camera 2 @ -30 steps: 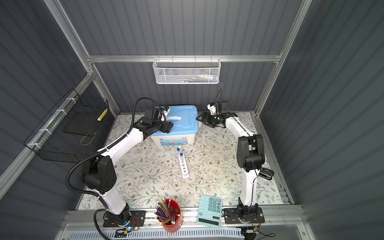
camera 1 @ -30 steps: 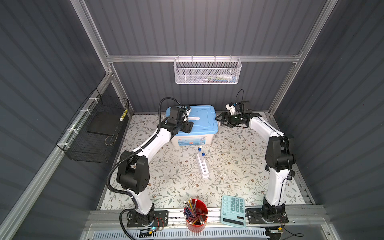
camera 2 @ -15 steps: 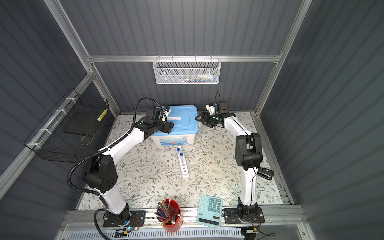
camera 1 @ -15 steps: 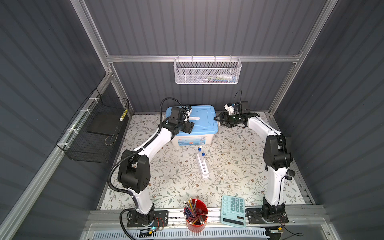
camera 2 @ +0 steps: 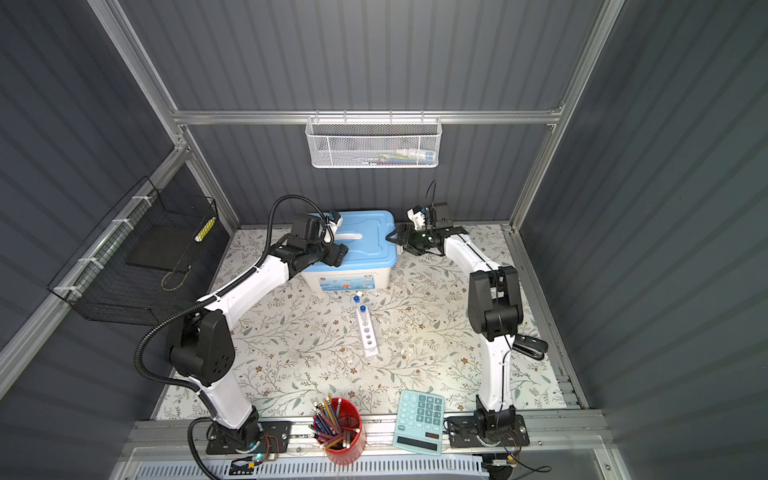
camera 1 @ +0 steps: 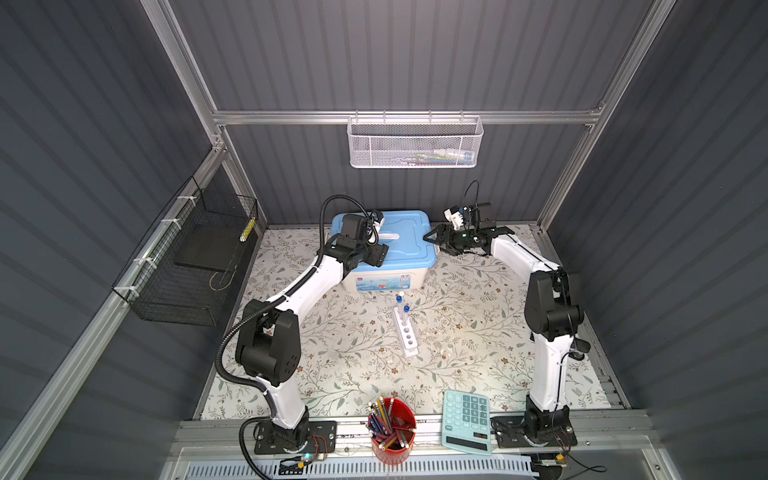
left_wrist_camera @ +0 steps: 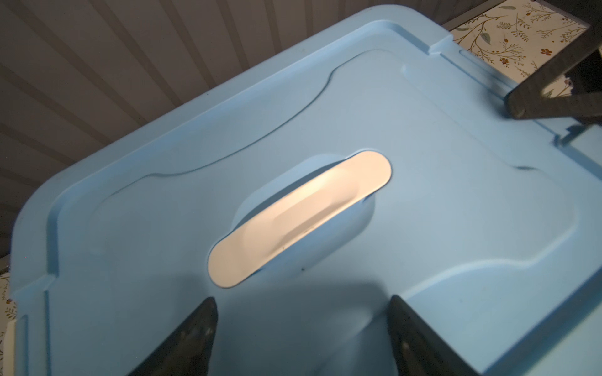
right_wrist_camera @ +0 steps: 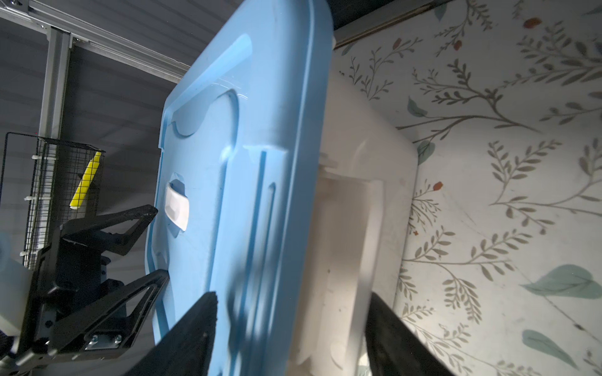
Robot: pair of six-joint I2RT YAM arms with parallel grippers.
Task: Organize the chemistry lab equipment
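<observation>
A: Why are both grippers set at the box (camera 1: 382, 280) rather than at the glassware?

B: A closed lid (camera 1: 409, 245) is seen on it. It is judged that the lid must be lifted off before anything can be stored inside, so its opposite edges are approached.

A: How is the left gripper (left_wrist_camera: 301, 302) held?

B: Its jaws are spread wide and nothing is held between them. They are poised over the lid's near edge, with the white handle (left_wrist_camera: 299, 221) straight ahead of the fingertips.

A: And the right gripper (right_wrist_camera: 293, 298)?

B: Its jaws are parted too, and turned so that the lid's rim is straddled, one finger over the blue top and the other down beside the white wall. No firm contact can be confirmed, since that view is blurred. This stance is presumably chosen so that the rim can be pinched from above and below.

A: Where is the equipment?

B: The rack (camera 1: 405, 332) is set on the mat (camera 1: 457, 291), well apart from both grippers, back toward the arms' bases. Two tubes (camera 1: 400, 300) are stood upright in the holes at the end nearest the grippers.

A: The smaller glass pieces?

B: Faint glints are noticed beside the rack, but they cannot be identified.

A: What could go wrong?

B: If only one edge is raised, the lid may be tilted or the box dragged.
</observation>
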